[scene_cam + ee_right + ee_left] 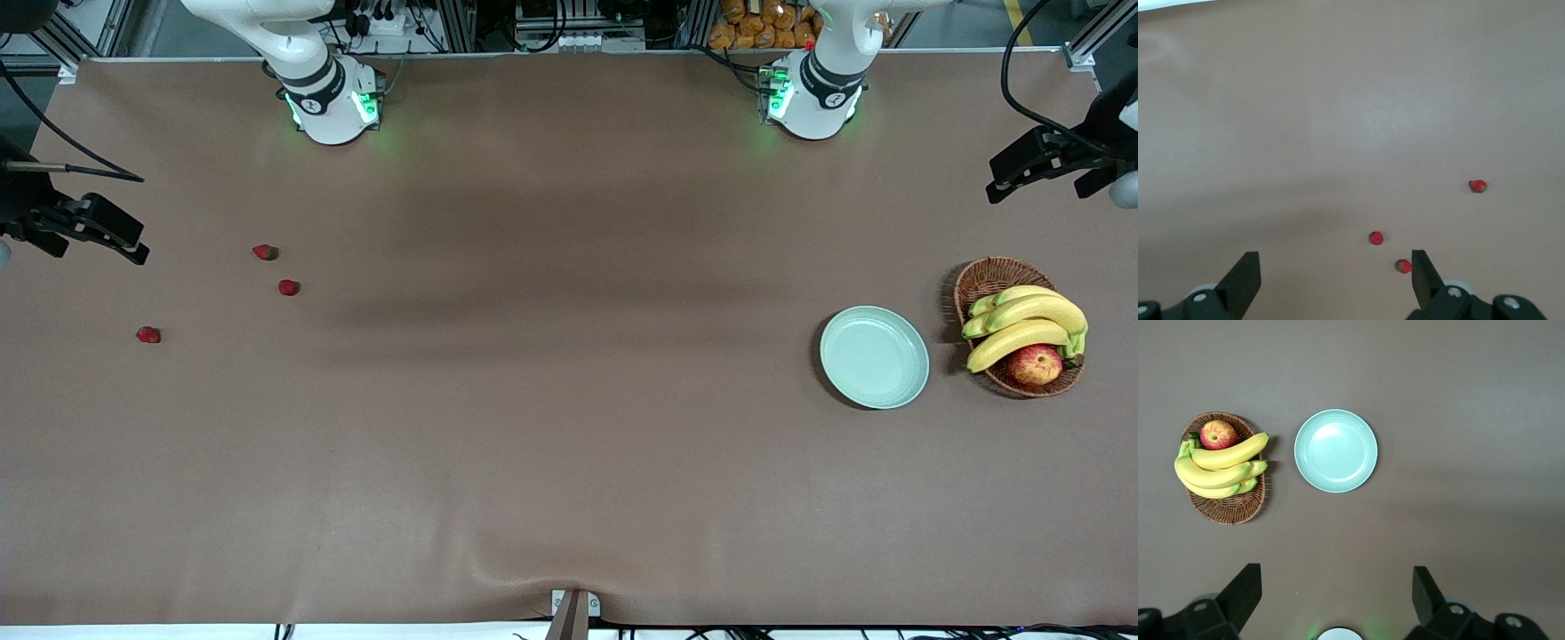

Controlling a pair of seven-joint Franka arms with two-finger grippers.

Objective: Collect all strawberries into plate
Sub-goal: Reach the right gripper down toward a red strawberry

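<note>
Three tiny red strawberries [288,287] lie at middle left of the front view, toward the right arm's end of the brown table [551,427]. The right gripper [1335,283], fingers spread and empty, hangs above them. The round pale mint-green plate [874,357] sits beside a brown wicker basket [987,276] of bananas [1031,311] and apple [1035,364]. The left gripper [1338,597], fingers spread and empty, hangs above them.

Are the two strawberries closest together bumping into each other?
Apart. The front view shows bare table between the strawberry with the green cap and the plain strawberry; the right wrist view shows that gap too.
</note>
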